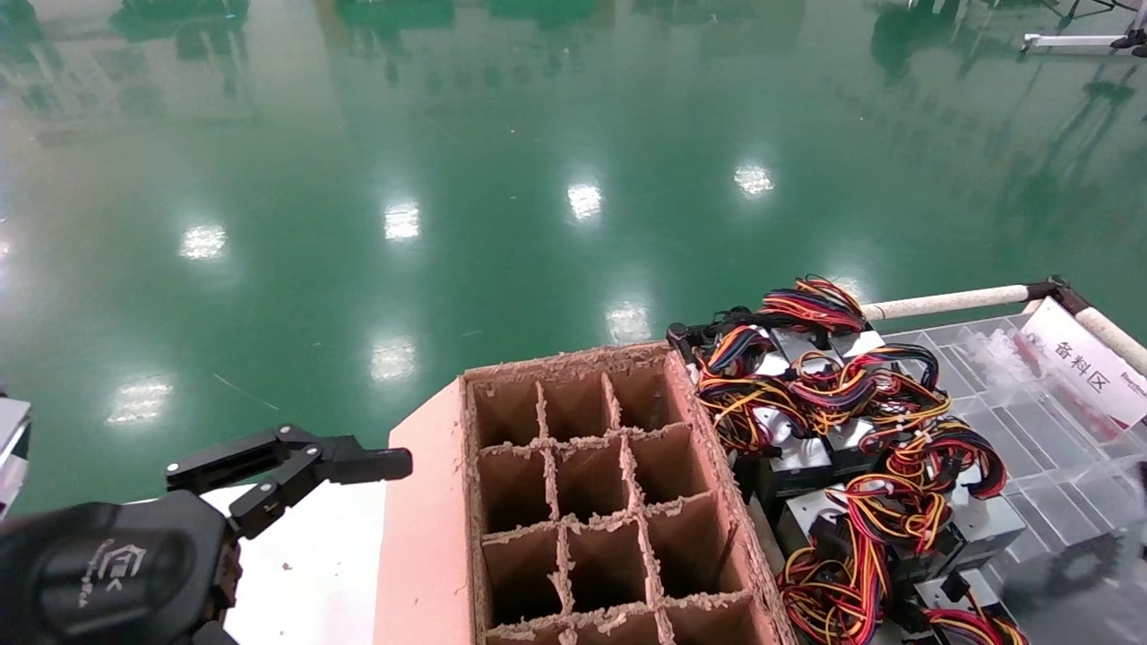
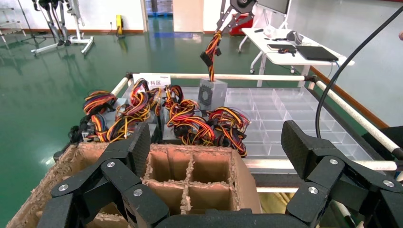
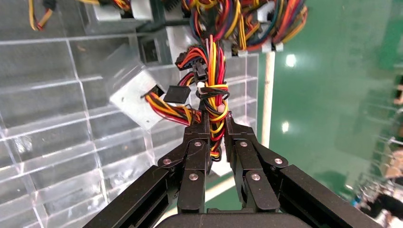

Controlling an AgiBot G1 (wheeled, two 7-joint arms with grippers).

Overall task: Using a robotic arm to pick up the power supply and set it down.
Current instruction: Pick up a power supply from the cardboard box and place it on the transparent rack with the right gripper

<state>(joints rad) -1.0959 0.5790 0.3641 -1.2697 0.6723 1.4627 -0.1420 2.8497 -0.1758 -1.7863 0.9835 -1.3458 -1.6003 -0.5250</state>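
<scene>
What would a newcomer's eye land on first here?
Probably the power supply dangling by its wire bundle from the right gripper, above the clear compartment tray. Next, the heap of other wired supplies between that tray and the brown divider box, with the left gripper open over the box.

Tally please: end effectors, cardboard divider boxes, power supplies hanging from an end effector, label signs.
End effectors: 2 (left end effector, right end effector)
Cardboard divider box: 1
Hanging power supply: 1
Label sign: 1
Total: 5
</scene>
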